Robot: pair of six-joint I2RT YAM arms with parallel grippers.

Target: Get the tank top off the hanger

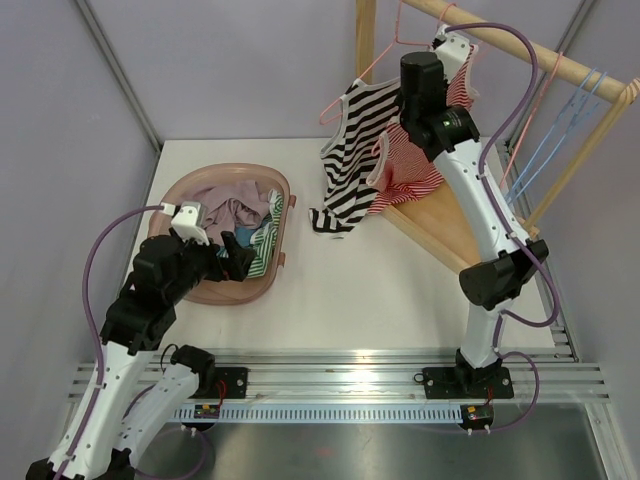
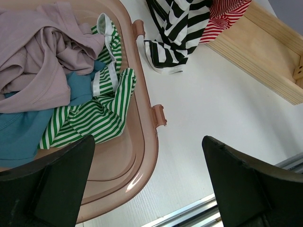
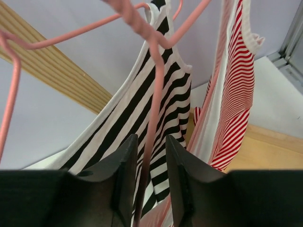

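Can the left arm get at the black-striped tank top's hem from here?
Probably yes. The left gripper, jaws open, hovers over the basket, and only bare table lies between it and the hem; the right gripper is up at the hanger.

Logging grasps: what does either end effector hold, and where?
Left end effector: open, empty. Right end effector: straddles a wire of the pink hanger beside the black-striped tank top; grip cannot be told.
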